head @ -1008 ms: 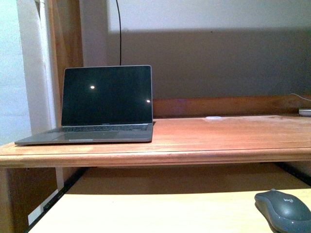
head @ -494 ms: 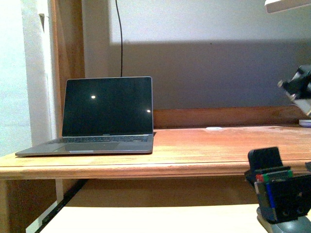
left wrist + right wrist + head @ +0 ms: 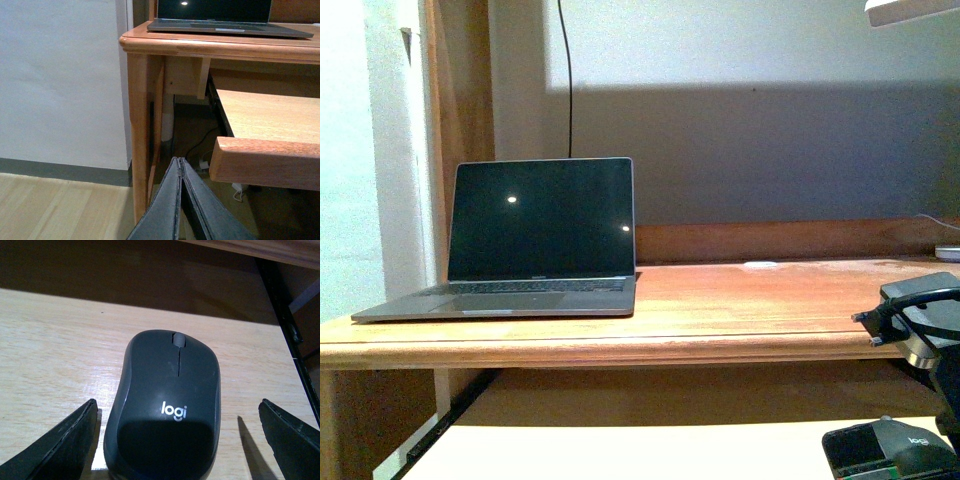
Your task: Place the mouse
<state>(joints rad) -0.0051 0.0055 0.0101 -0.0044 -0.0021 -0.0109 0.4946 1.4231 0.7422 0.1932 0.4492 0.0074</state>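
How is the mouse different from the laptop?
The mouse is much smaller than the laptop. The mouse is rounded and domed; the laptop is flat, opened with its screen upright. The mouse lies on the lower shelf, the laptop on the desk top above. Both are dark grey.

Mouse (image 3: 167,405), centre of right wrist view: dk grey plastic, smooth, matt; white printed logo. Tray (image 3: 50,340) beneath: pale wood, fine grain, dull finish. Desk top (image 3: 740,300), mid front view: reddish wood, varnished, slight sheen. Laptop (image 3: 540,225), left: glossy blk screen, matt grey metal-look body.
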